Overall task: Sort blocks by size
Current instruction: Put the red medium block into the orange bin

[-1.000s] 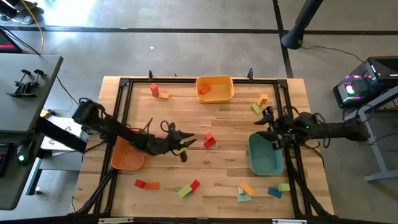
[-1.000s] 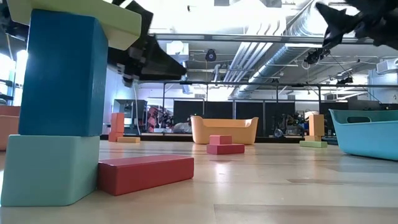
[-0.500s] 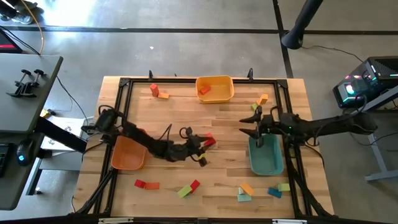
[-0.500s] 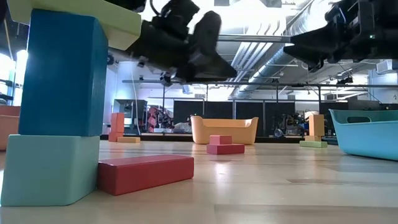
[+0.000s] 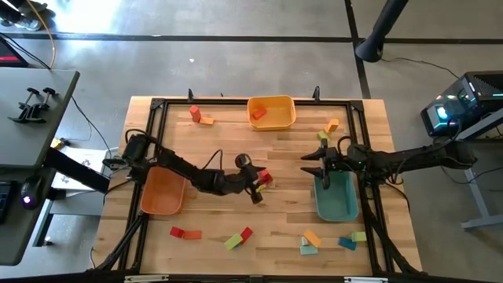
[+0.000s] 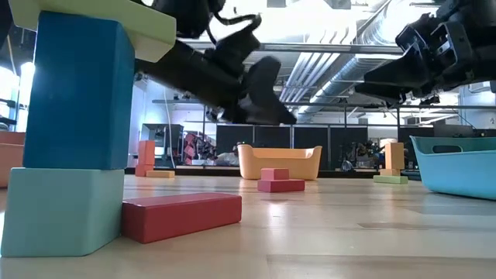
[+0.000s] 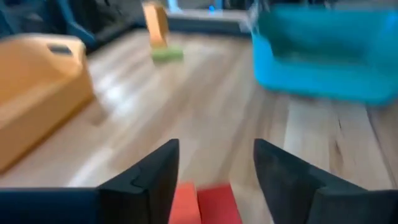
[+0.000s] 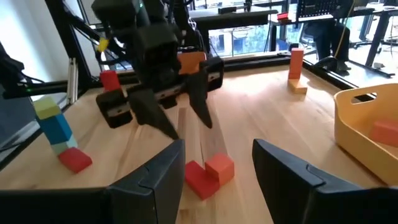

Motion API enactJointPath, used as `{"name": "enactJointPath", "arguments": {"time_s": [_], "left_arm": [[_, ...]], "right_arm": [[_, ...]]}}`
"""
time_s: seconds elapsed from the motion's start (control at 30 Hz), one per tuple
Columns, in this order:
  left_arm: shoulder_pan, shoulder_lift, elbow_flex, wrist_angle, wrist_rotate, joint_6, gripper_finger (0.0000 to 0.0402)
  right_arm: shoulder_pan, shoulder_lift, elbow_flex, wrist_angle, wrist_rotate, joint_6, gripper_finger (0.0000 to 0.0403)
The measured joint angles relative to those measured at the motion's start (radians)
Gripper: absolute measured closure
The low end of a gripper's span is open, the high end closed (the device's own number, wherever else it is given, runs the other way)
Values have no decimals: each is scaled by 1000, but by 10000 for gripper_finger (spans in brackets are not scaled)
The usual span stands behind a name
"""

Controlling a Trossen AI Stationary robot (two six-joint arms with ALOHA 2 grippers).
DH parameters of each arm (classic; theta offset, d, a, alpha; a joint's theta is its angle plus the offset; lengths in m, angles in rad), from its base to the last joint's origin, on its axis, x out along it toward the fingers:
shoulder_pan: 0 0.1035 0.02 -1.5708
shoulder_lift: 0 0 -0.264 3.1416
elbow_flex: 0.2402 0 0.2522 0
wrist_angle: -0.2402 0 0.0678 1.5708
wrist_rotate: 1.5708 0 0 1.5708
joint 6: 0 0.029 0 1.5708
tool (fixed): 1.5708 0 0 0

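Left pincer (image 5: 258,189) is out over the middle of the desk (image 5: 283,228), fingers spread apart and holding nothing, right above the red pair of blocks (image 5: 263,177) — in the left wrist view those two red pieces (image 7: 205,202) sit just between the open fingers. From the low view the pair (image 6: 280,180) lies flat on the wood with the pincer above it, clear of the surface. Right pincer (image 5: 309,163) hangs near the back edge of the teal tray (image 5: 336,203), fingers parted and empty, facing across at the red pair (image 8: 208,172). Yellow tray (image 5: 272,112) at the back edge has an orange block (image 5: 258,114) inside. Orange tray (image 5: 161,194) sits under the left arm. More blocks scattered about: a red and orange pair (image 5: 200,116) at the back left, orange and green ones (image 5: 328,130) at the back right, a red bar (image 5: 185,233) and a green-and-red pair (image 5: 238,238) along the front, and a mixed cluster (image 5: 330,240) in front of the teal tray
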Motion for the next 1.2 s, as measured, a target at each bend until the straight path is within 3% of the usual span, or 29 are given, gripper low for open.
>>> {"name": "enactJointPath", "arguments": {"time_s": [0.13, 0.43, 0.8, 1.2], "left_arm": [[-45, 0, 0, -116, -4, -23, 177], [-132, 14, 0, -199, -200, -178, 178], [-96, 130, 0, -149, -152, -371, 178], [-61, 204, 1, -27, -155, -349, 178]], "right_arm": [[0, 0, 0, -1, 0, 24, 219], [0, 0, 0, -46, -6, 91, 219], [0, -1, 0, -44, -5, 113, 219], [0, -1, 0, -51, -5, 113, 219]]}}
